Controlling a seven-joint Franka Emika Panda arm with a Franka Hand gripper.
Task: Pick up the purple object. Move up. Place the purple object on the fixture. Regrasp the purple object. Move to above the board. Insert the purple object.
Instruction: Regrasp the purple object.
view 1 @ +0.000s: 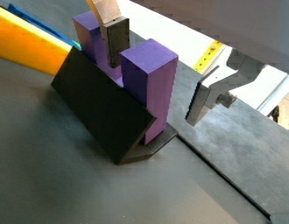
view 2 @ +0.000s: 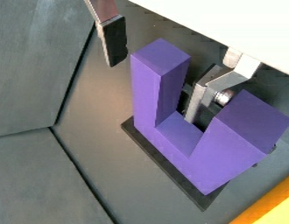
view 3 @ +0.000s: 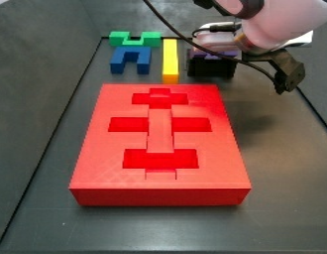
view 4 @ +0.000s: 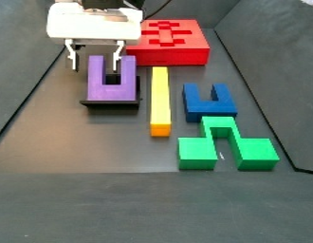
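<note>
Purple object (view 4: 111, 84) rests on fixture (view 4: 112, 104), gripper (view 4: 95, 59) fingers (view 4: 118, 63) apart straddling one prong.

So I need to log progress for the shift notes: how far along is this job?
Done: the purple block rests on the black fixture, prongs up.
In hand: the regrasp. The gripper is over the block, one finger in the gap beside a prong, jaws not visibly clamped.
Left: carrying it above the red board and inserting it; the recesses look empty.

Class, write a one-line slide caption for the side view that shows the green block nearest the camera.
Gripper open astride one prong of the purple object resting on the fixture.
</note>
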